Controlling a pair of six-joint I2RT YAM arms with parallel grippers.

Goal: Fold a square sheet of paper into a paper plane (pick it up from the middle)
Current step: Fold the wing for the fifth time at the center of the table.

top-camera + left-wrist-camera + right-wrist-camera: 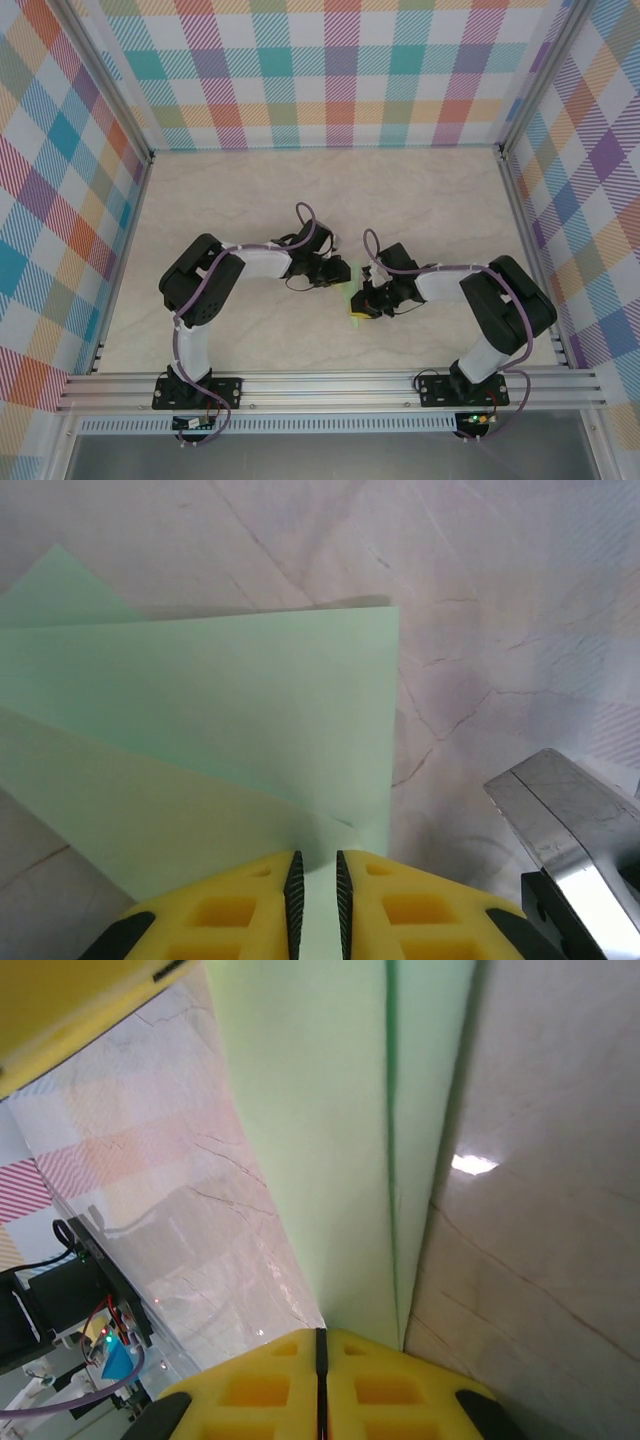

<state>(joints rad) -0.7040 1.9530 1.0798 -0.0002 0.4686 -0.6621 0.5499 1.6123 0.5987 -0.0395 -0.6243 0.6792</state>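
The square sheet of paper (250, 710), pale mint green, is folded over on itself and held just above the marble table between both arms at mid-table (351, 292). My left gripper (315, 858) has its yellow fingers drawn close, with the paper's fold filling the narrow gap. In the top view the left gripper (345, 274) meets the right gripper (358, 308). My right gripper (320, 1332) is shut, pads together on the paper's edge. The sheet (320, 1140) rises from them with a long crease. A yellow left finger (70, 1010) shows at the upper left.
Marble tabletop (300, 200) stretches behind the arms to plaid walls (330, 70). An aluminium rail (330, 385) runs along the near edge. A grey metal block (570, 830) sits close on the right of the left fingers.
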